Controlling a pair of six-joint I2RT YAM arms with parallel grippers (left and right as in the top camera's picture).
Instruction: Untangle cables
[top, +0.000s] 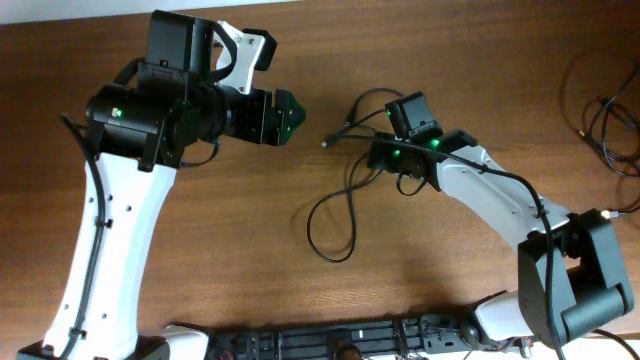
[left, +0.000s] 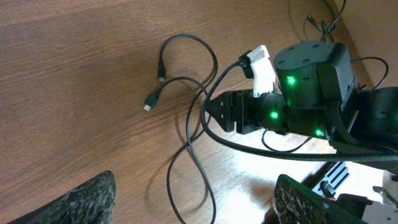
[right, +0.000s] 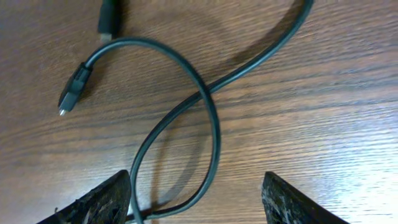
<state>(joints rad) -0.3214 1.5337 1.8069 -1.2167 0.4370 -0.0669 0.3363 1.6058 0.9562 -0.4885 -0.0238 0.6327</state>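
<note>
A thin black cable lay in loose, crossed loops on the middle of the wooden table. Its two small plug ends sat close together at the far left of the loops. The right gripper hung over the crossing, fingers spread wide and holding nothing. The left gripper, further left and well apart from the cable, was also wide open and empty. The cord looked light, soft and limp. A pinch on one strand just beside the crossing, or behind a plug, would probably work best.
</note>
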